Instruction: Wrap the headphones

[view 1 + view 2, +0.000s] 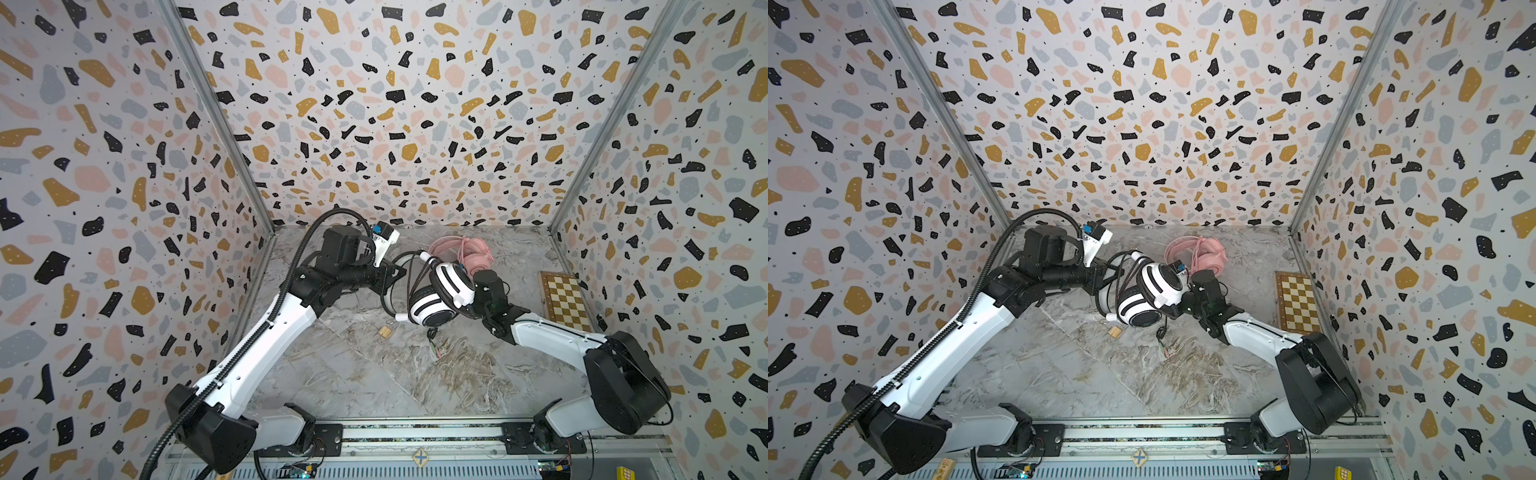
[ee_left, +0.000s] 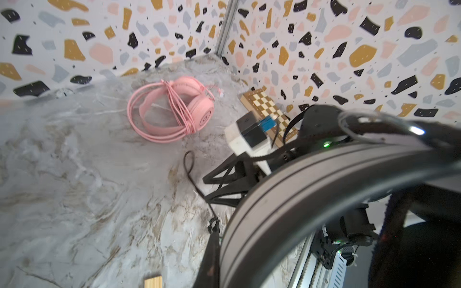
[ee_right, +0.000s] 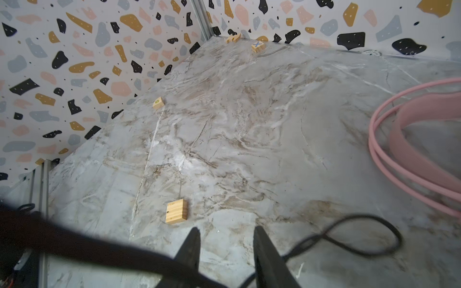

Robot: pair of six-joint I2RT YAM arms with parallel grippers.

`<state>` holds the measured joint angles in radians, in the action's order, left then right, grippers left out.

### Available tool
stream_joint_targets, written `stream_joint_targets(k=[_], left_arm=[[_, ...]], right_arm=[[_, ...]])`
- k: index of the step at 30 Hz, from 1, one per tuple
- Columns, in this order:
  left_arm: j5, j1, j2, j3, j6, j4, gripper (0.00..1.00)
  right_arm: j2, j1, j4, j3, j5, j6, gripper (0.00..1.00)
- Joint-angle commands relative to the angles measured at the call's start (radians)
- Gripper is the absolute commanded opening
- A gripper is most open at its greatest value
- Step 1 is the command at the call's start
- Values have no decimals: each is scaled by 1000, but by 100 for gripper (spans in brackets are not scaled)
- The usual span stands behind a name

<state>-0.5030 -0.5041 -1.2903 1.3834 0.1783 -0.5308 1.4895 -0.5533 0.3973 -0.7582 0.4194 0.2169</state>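
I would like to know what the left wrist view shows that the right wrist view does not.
Only left wrist: the chessboard, the whole pink headset with its cable wrapped round, and the white headset's headband close up. Only right wrist: far wooden blocks. Both: the right gripper, open and empty, part of the pink headset, the black cable, a ridged wooden block, the marble table.

Pink headset [image 2: 174, 109] lies cable-wrapped at back; white headset [image 1: 440, 295] raised, black cable [image 1: 432, 332] dangling.

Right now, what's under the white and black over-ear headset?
Its black cable hangs down to the grey marble tabletop. The spot directly below the headset is visible in both top views.
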Motion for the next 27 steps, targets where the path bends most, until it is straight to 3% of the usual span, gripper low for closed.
stream_joint_targets(k=[1, 8, 16, 20, 27], left_arm=[[-22, 15, 9, 91, 32, -14, 0], [-26, 25, -12, 213, 33, -72, 0], [-46, 44, -43, 280, 44, -97, 0], [-63, 54, -56, 322, 66, -92, 0], [-79, 97, -84, 440, 120, -75, 0]], right_arm=[[41, 3, 95, -1, 33, 28, 38], [181, -5, 215, -83, 108, 104, 40], [213, -67, 242, -118, 108, 119, 40], [243, -68, 277, -109, 117, 140, 30], [243, -68, 321, -57, 123, 163, 29]])
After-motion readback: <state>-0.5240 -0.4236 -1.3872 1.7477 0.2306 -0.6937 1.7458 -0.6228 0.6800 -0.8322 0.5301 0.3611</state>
